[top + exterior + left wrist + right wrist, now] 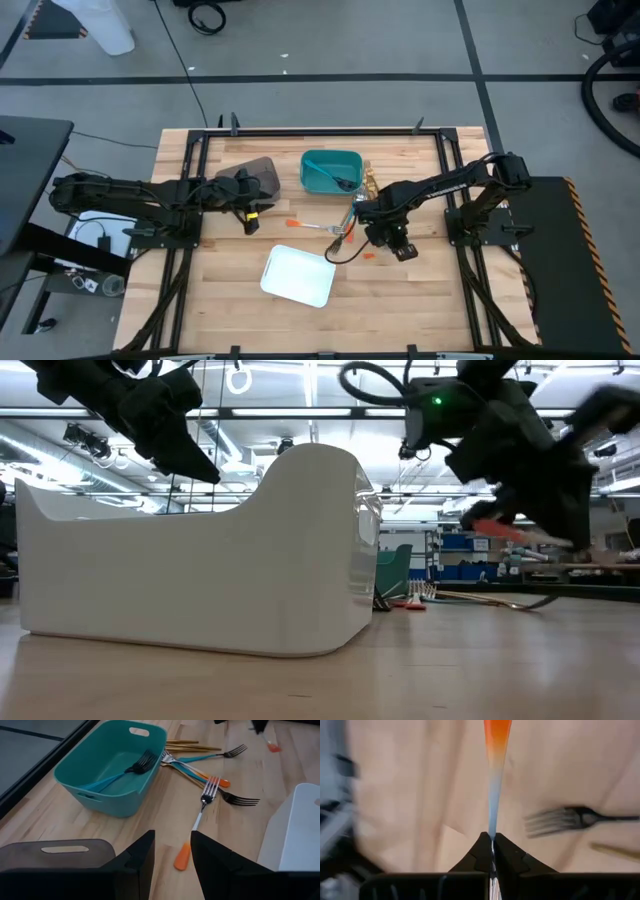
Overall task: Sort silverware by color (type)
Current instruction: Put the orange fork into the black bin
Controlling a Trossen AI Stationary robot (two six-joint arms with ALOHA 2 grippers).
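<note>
Your right gripper [492,851] is clenched on the metal end of an orange-handled utensil [496,750], handle pointing away, lifted off the wooden surface [400,290], presumably so you can carry it to its own colour's place. Below it a dark fork [560,820] lies loose. The remaining silverware [200,765] sits jumbled just beside the teal bin [80,785], which already holds a teal-handled fork [120,772]; another orange-handled fork [197,822] lies apart. Your left gripper [172,852] waits with fingers parted and empty, above the grey bin [60,852]. The white tray [297,275] is near the carrying path.
</note>
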